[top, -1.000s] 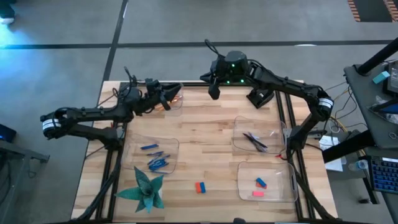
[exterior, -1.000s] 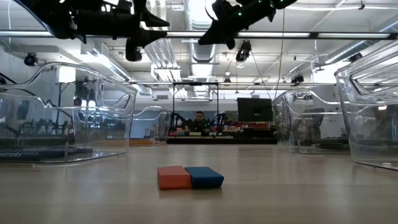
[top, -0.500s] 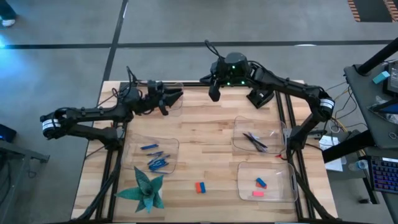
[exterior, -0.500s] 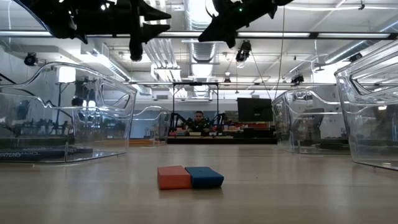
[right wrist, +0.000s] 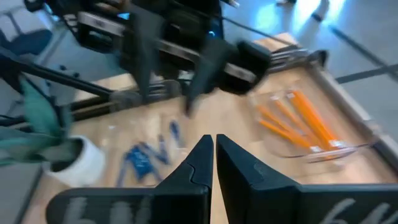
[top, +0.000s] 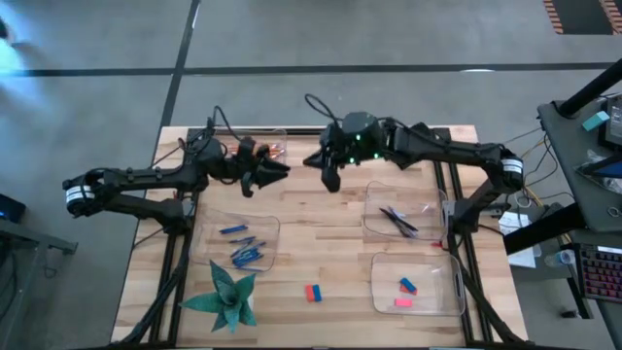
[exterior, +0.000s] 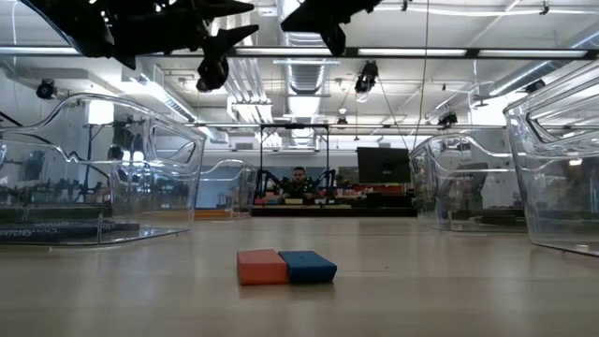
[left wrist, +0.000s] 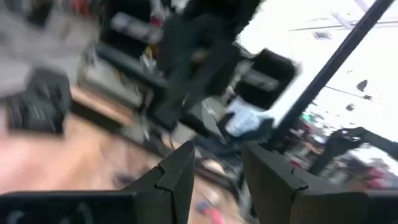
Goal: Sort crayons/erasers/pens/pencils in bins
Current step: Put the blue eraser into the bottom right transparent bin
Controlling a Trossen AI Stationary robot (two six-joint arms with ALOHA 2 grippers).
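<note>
- Left gripper [top: 276, 171]: earlier it sat over the pencil bin [top: 274, 146] at upper left of the high view, w/ an orange pencil at its tip. Now swung clear toward table centre; fingers [left wrist: 177, 180] spread, nothing between them.
- Pencils [right wrist: 298, 121] lie in that bin, per right wrist view. My read: drop done, left arm free for next pick.
- Right gripper [top: 329, 180]: moved from the far edge down toward mid-table, just right of the left one. Fingers pressed together, nothing held.
- Crayons [top: 243, 248] in bin at lower left of high view, beside green potted plant [top: 226, 295].
- Pens [top: 398, 220] in bin at mid right; two erasers [top: 405, 292] (blue, pink) in bin at lower right.
- Still loose: red/blue eraser pair [exterior: 285, 267], touching, on bare table [top: 330, 243] at bottom centre, well apart from both grippers.
- Likely last job: get that pair into the eraser bin [top: 384, 292]; either arm has to come a long way down the frame.
</note>
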